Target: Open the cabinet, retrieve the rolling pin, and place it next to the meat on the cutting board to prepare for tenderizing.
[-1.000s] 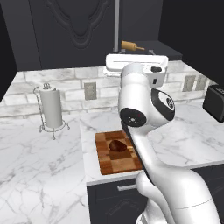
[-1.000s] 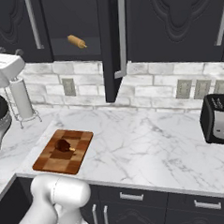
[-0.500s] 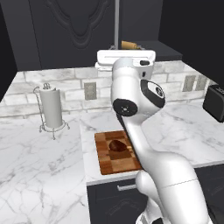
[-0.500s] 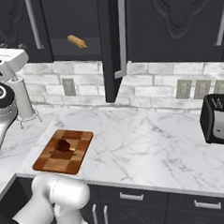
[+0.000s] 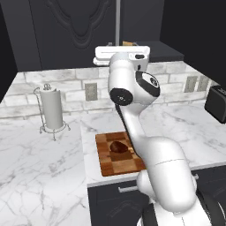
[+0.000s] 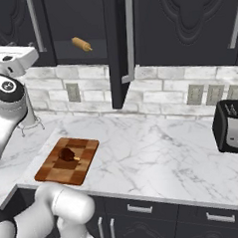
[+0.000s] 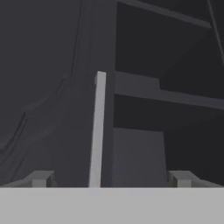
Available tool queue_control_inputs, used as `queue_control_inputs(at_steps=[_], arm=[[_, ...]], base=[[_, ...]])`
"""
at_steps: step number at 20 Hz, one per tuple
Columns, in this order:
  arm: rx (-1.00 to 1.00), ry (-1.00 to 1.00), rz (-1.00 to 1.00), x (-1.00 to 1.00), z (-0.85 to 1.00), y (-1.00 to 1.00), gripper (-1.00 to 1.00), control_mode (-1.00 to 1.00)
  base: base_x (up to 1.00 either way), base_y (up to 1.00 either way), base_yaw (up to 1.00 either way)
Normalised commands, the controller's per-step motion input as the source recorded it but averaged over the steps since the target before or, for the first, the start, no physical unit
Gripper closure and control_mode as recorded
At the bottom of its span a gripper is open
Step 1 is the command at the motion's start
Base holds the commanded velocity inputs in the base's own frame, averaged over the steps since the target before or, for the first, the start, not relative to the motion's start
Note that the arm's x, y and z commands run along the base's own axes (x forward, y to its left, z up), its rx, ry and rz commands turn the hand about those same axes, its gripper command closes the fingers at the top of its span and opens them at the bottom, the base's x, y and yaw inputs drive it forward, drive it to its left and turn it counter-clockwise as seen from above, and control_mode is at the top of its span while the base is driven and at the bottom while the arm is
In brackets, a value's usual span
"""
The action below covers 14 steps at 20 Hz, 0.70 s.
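Note:
The black cabinet [image 6: 185, 22] has one door [image 6: 117, 46] swung open, edge-on to the right base view. The tan rolling pin [image 6: 81, 44] lies on the shelf inside, and its end [image 5: 128, 43] peeks above my white hand in the left base view. In the hand view my gripper [image 7: 111, 179] is open and empty, facing the closed carved door [image 7: 48, 109]. That door's silver bar handle [image 7: 98, 131] stands between my fingertips [image 7: 41, 178], apart from them. The checkered cutting board [image 5: 110, 163] lies at the counter's front edge with the dark meat [image 5: 118, 146] on it.
A paper towel holder [image 5: 52, 110] stands at the back left of the marble counter [image 6: 158, 153]. A black toaster [image 6: 233, 126] sits at the right. Wall outlets [image 6: 204, 93] dot the tiled backsplash. Dark drawers [image 6: 141, 209] run below the counter.
My hand has risen a little and moved in toward the cabinet front. The jaws have stayed wide open. Board, meat and rolling pin have not moved.

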Motion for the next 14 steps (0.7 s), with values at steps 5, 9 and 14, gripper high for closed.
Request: queue_control_inputs(at_steps=[5,9,14], arm=[[0.0,0.06,0.0,0.48,0.0,0.0,-1.0,-1.0],[0.0,0.04,0.01,0.47,0.0,0.0,-1.0,-1.0],[0.01,0.02,0.03,0.41,0.0,0.0,-1.0,-1.0]], base=[[0.0,0.0,0.0],[0.0,0.0,0.0],[0.0,0.0,0.0]])
